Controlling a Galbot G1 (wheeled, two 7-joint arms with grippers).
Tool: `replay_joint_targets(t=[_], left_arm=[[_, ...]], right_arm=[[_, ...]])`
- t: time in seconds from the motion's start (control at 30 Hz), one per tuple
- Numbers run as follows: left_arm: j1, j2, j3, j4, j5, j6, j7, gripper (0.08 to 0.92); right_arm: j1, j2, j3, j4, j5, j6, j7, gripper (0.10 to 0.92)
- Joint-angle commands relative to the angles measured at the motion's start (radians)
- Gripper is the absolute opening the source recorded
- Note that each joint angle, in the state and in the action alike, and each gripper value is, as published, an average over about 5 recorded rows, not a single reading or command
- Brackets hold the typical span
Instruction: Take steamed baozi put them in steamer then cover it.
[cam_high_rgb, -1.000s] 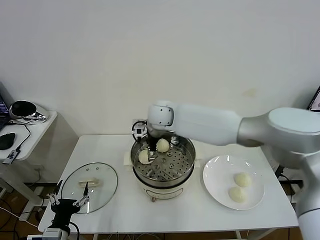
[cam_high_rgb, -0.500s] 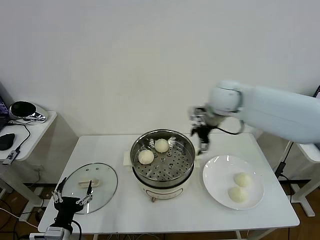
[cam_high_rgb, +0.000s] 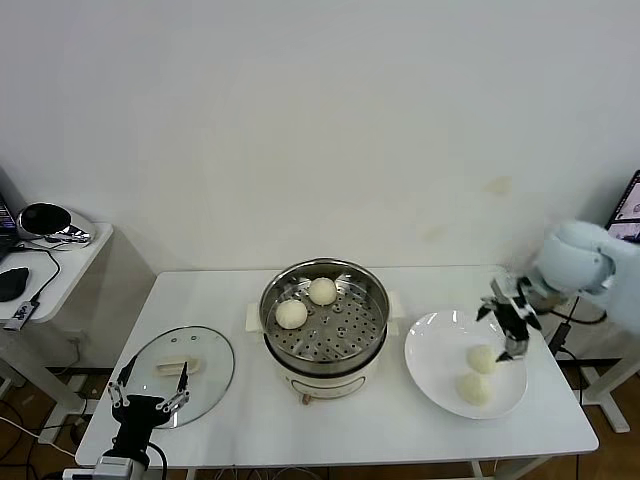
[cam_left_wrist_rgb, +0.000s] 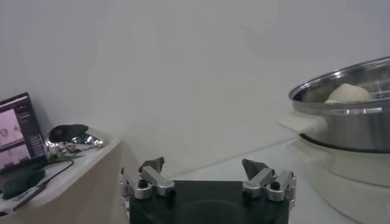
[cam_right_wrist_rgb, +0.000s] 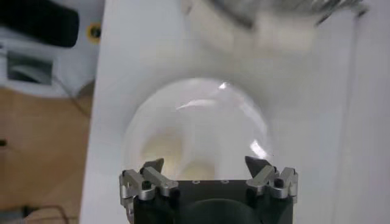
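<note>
Steel steamer (cam_right_wrist_rgb: 286, 9) runs off frame above open right gripper (cam_right_wrist_rgb: 206, 165).

right pincer (cam_high_rgb: 508, 322) open, empty, arm extended at right side; left pincer (cam_high_rgb: 148, 401) open, parked.

The right gripper (cam_right_wrist_rgb: 205, 164) fills the bottom of the frame, its black body flanked by two metal knuckles, with the dark fingertips (cam_right_wrist_rgb: 152, 165) standing wide apart and nothing between them. Just above it, in the centre, lies a round white plate (cam_right_wrist_rgb: 201, 109) on a white table (cam_right_wrist_rgb: 341, 122). Two pale steamed baozi (cam_right_wrist_rgb: 159, 148) sit on the plate at its lower left, one partly hidden behind the gripper body. Along the top edge, blurred, runs the metal rim of the steamer (cam_right_wrist_rgb: 286, 6) with its whitish base below. The left side shows brown floor (cam_right_wrist_rgb: 36, 152) and a dark object in the upper left corner.
</note>
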Motion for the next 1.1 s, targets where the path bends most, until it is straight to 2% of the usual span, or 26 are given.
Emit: replay_joint_targets(t=[0.03, 0.5, 1.1], left_arm=[[0.010, -0.015, 0.001, -0.011, 0.010, 0.000, 0.000, 0.823], [0.026, -0.033, -0.018, -0.009, 0.018, -0.002, -0.001, 0.823], [0.018, -0.032, -0.021, 0.010, 0.020, -0.006, -0.002, 0.823]], right_arm=[[-0.443, -0.053, 0.285, -0.017, -0.157, 0.066, 0.039, 0.823], [-0.560, 0.116, 0.385, -0.177, -0.203, 0.072, 0.085, 0.823], [-0.581, 0.177, 0.408, -0.219, -0.210, 0.044, 0.114, 0.815]])
